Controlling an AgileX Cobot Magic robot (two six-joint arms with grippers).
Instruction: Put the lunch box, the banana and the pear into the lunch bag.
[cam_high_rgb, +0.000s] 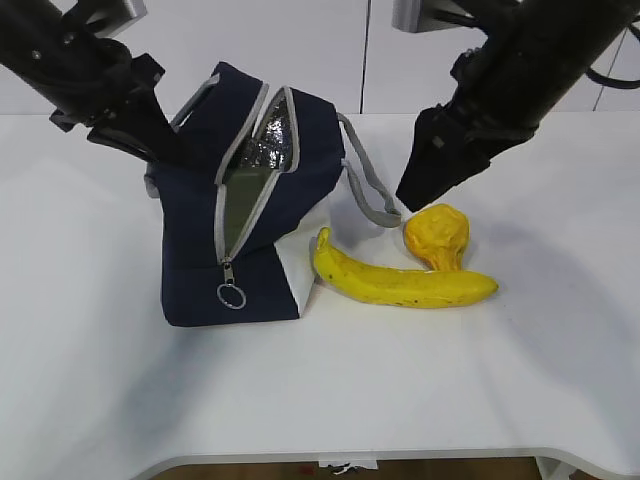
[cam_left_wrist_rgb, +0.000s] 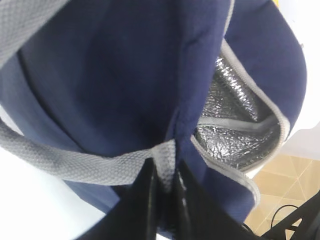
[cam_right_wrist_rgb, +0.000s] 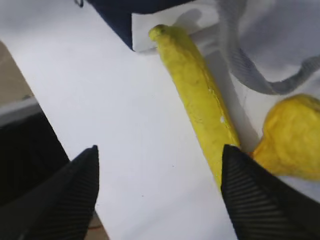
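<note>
the left arm slants down from the upper left, and the left gripper (cam_left_wrist_rgb: 162, 192) is pinched tight on the lunch bag (cam_high_rgb: 200, 250) where a grey handle (cam_left_wrist_rgb: 75, 162) meets its rim, holding the bag's mouth open and the bag tilted. the right arm comes down from the upper right; the right gripper (cam_right_wrist_rgb: 160, 192) hangs wide open above the table (cam_high_rgb: 100, 400), holding nothing. the banana (cam_high_rgb: 400, 283) lies just right of the bag, its stem end near the white end panel, and the pear (cam_high_rgb: 437, 235) touches its far side. the right wrist view shows the banana passing beside one fingertip (cam_right_wrist_rgb: 250, 190). the left wrist view and the exterior high view show the silver lining (cam_left_wrist_rgb: 235, 135).
</note>
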